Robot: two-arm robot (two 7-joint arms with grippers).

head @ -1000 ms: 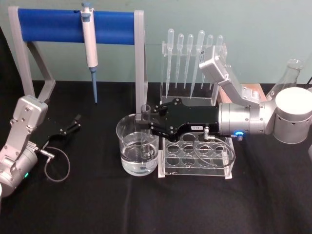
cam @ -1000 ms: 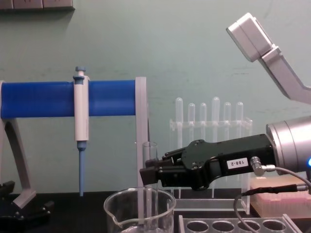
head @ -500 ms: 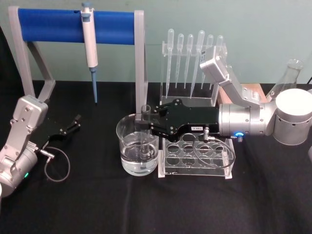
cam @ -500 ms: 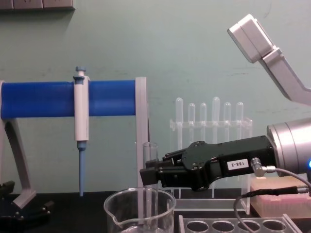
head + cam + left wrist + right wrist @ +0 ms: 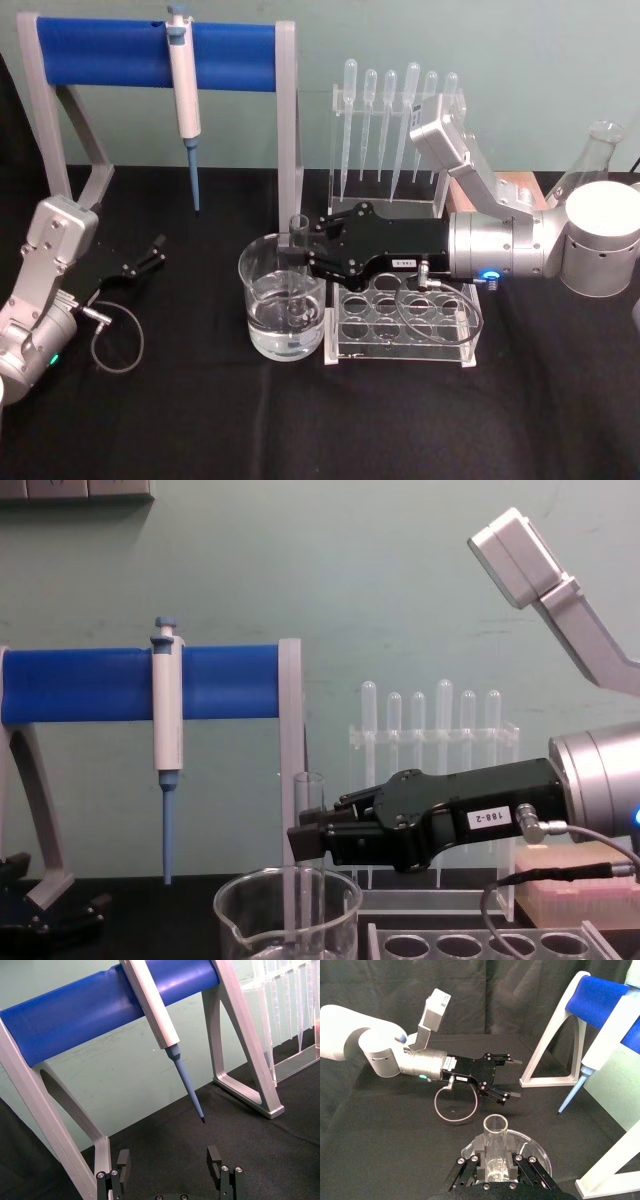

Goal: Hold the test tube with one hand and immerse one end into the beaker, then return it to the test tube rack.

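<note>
The test tube (image 5: 298, 262) stands upright with its rounded lower end dipped into the water of the beaker (image 5: 262, 318). My right gripper (image 5: 299, 254) reaches in from the right and is shut on the test tube just below its open rim. From the side, the test tube (image 5: 310, 805) rises above the beaker (image 5: 250, 915), held by the right gripper (image 5: 306, 840). The right wrist view looks down the test tube (image 5: 495, 1142) with the beaker (image 5: 536, 1146) rim behind it. My left gripper (image 5: 154, 251) rests open on the table at the left, its jaws empty (image 5: 169, 1160).
A clear rack with round holes (image 5: 402, 318) stands right beside the beaker. Behind it is a rack of plastic pipettes (image 5: 395, 125). A blue-barred stand (image 5: 150, 50) carrying a pipettor (image 5: 184, 95) is at the back left. A glass flask (image 5: 592, 150) is at the far right.
</note>
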